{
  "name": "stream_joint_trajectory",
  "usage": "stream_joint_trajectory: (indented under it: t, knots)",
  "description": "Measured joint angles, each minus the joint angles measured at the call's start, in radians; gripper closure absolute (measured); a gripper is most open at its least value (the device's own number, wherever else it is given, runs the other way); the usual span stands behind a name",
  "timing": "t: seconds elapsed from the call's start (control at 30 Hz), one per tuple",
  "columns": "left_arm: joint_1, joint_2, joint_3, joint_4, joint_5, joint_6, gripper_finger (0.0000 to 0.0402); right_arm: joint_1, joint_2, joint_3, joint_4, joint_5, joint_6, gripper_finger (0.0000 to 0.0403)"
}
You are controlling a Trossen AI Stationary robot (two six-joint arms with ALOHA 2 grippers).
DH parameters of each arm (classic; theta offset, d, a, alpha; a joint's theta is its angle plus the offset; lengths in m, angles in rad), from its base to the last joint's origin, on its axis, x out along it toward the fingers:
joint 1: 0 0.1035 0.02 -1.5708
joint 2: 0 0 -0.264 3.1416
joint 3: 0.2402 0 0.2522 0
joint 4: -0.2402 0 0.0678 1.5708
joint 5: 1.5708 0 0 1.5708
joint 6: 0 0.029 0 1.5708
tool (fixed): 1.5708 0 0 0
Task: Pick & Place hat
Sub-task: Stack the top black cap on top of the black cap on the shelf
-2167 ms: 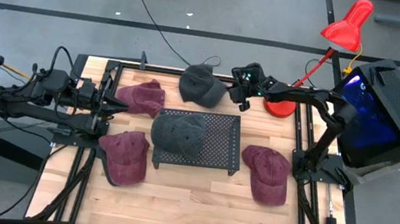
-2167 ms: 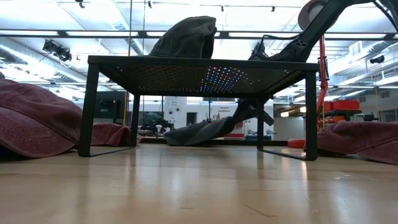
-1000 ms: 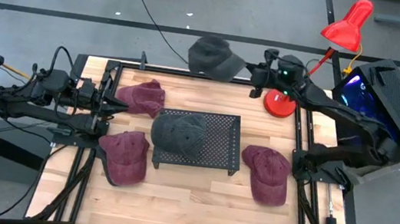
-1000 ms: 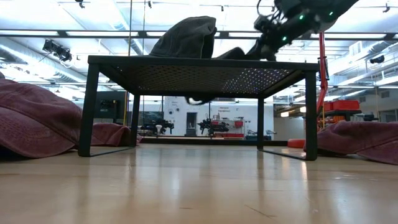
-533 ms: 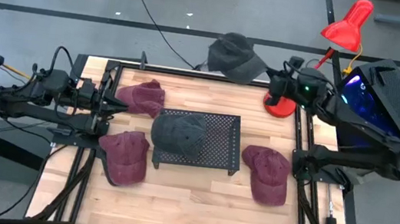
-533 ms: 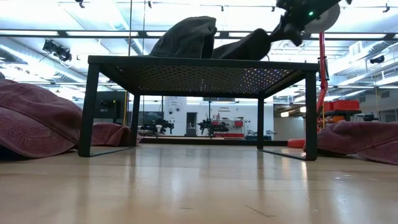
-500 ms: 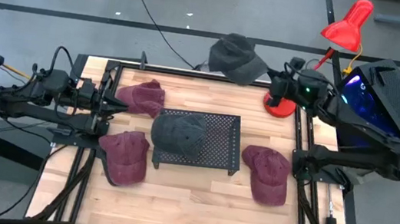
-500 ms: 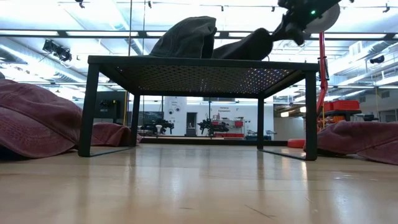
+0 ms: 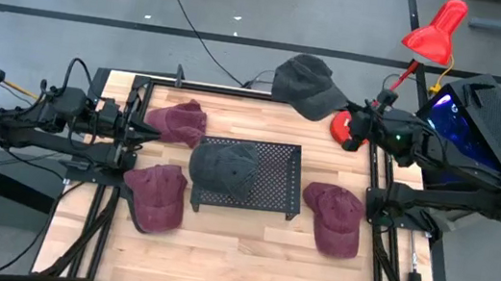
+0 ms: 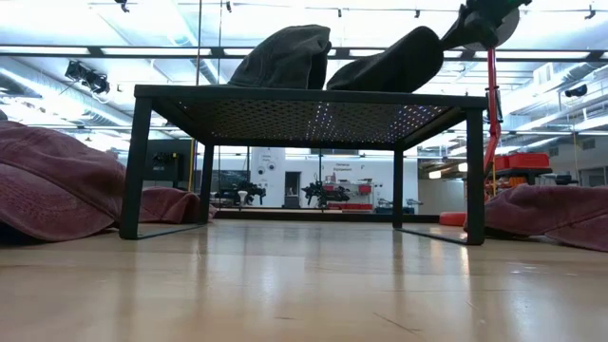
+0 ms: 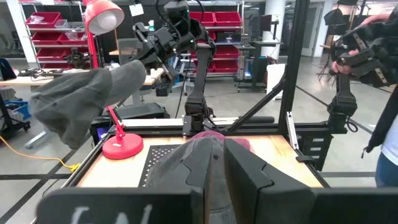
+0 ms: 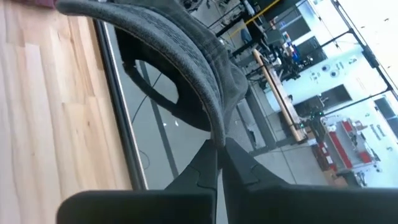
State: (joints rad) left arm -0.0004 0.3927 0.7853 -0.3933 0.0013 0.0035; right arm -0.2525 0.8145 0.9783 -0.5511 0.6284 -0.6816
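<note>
Now right gripper (image 9: pixel 358 118), jaws pinching grey hat (image 9: pixel 308 85), has swung it rightward off table's far edge; placing remains. Left gripper (image 9: pixel 141 128) parked, jaws nearly together.

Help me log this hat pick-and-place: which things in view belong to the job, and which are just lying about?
In the job:
- grey cap, held up by the right gripper
- grey cap on the black mesh stand

Lying about:
- maroon caps on the table
- red desk lamp
- left gripper, waiting at the table's left
</note>
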Motion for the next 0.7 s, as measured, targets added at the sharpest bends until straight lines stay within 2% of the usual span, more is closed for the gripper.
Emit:
stream_joint_trajectory:
  t: [0.17,0.47,0.7]
  knots:
    - [0.0,0.0,0.0,0.0,0.0,0.0,0.0353,0.067,-0.035,0.0,-0.067,0.068,0.072,0.0403]
    - [0.0,0.0,0.0,0.0,0.0,0.0,0.0353,0.131,-0.08,0.0,-0.12,0.057,0.19,0.0403]
    - [0.0,0.0,0.0,0.0,0.0,0.0,0.0353,0.137,-0.106,0.0,-0.121,-0.067,0.209,0.0403]
